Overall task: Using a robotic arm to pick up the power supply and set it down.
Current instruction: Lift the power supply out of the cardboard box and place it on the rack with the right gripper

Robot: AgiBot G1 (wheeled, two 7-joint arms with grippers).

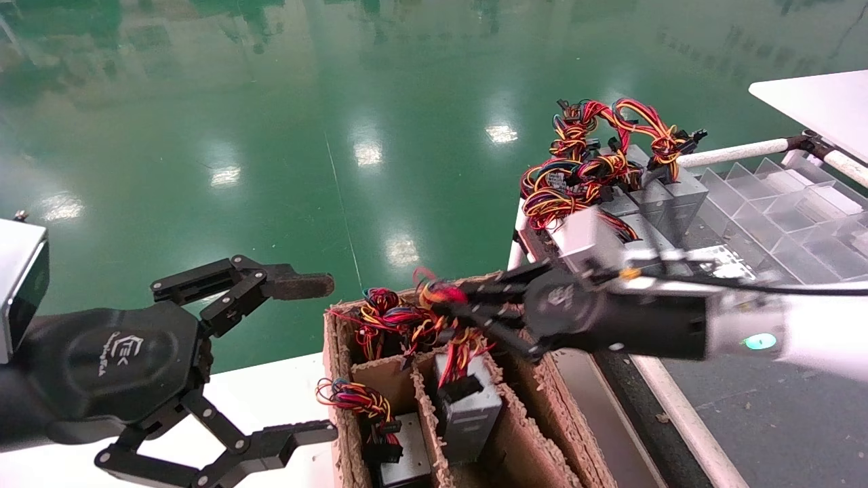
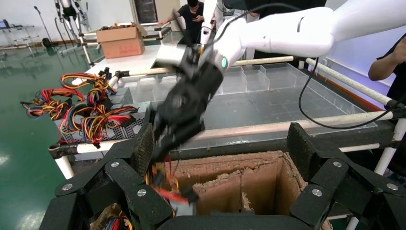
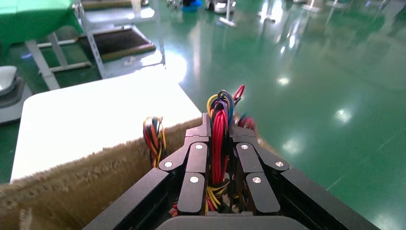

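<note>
Right gripper [image 1: 451, 305] was clamped on the wire bundle [image 3: 219, 139] of the power supply [image 1: 468, 407], which sat in the middle compartment of the cardboard box [image 1: 336, 379]. Lifting and setting down looked undone, as I judged it. The right wrist and head views showed the fingers pinching the wires. Left gripper [image 1: 308, 356] hung open beside the box.
</note>
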